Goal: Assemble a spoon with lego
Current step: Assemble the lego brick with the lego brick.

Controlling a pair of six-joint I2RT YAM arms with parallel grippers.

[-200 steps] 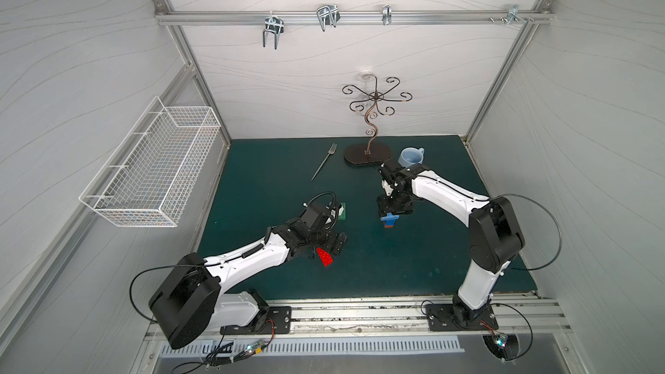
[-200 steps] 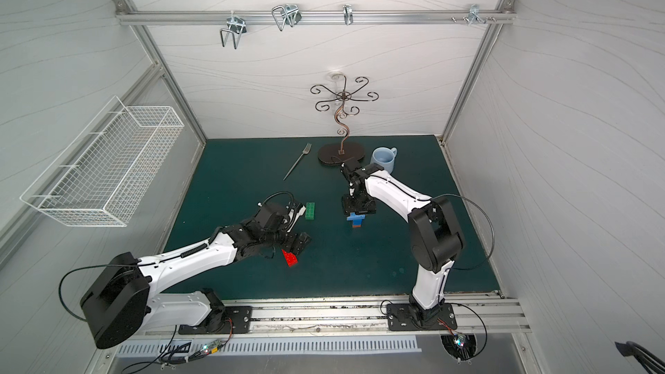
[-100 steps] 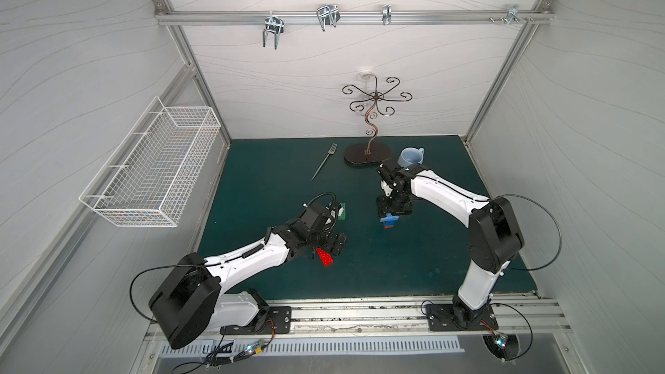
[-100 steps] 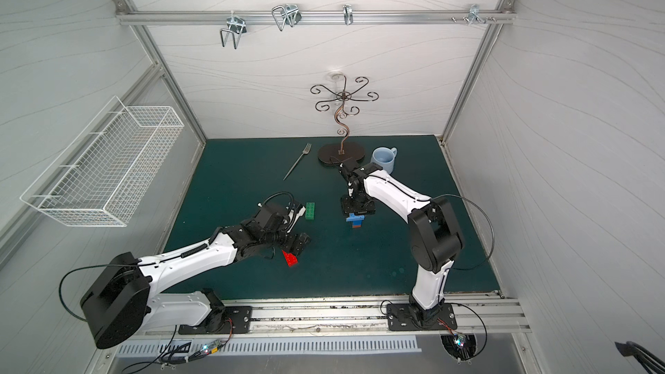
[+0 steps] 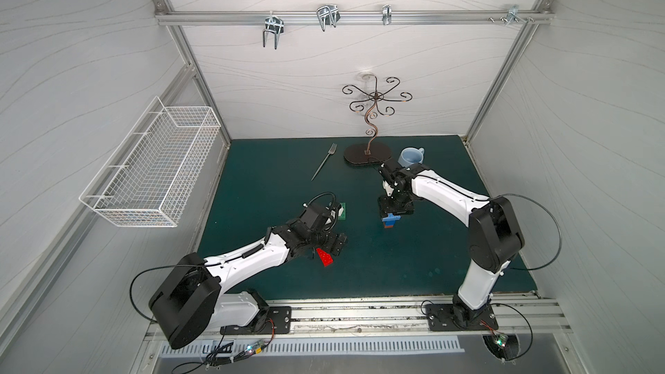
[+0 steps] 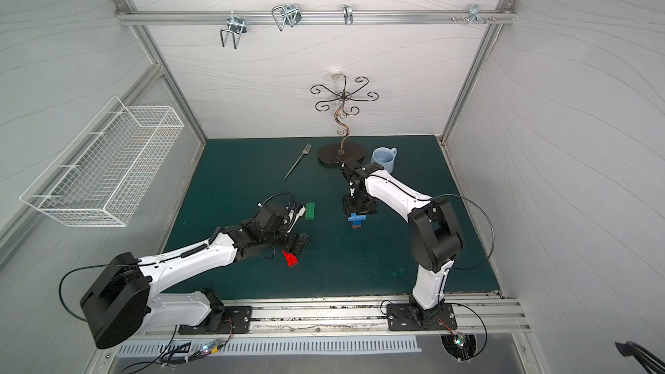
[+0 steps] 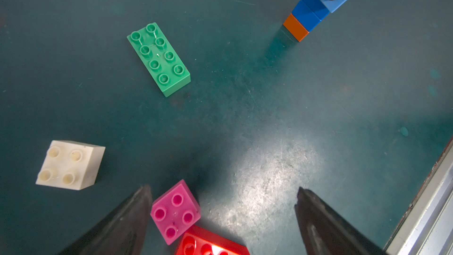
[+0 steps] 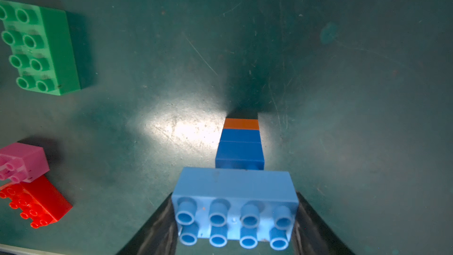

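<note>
Cannot find the cream brick [image 7: 69,165] or the pink brick [image 7: 175,210] in either top view, with the left arm over them; see the pink from both wrists, the cream only from the left wrist. Get just a part of the red brick [image 7: 210,244] there, cut off by the frame edge, and cannot tell pink leaning on red from pink merely touching red. See the left pincer [image 7: 223,190] spread wide and holding nothing, low over the surface [image 5: 414,257], one finger [image 7: 127,224] just beside the pink brick; contact impossible to judge. Find the spoon [image 7: 307,15] only as a stem, upright near the middle of the surface: orange brick [image 8: 241,123] at the bottom, two blue bricks [image 8: 240,150] above, light blue brick [image 8: 234,185] on top, clamped end to end by the right pincer [image 8: 234,196] and mostly covered by it in both top views. See the green brick [image 7: 158,58] flat and alone, half hidden behind the left wrist in a top view. Farther back, well apart: fork [image 5: 324,166], mug [image 5: 411,156], scrolled metal stand [image 5: 367,154]; on the left wall, a wire basket [image 5: 154,170].
</note>
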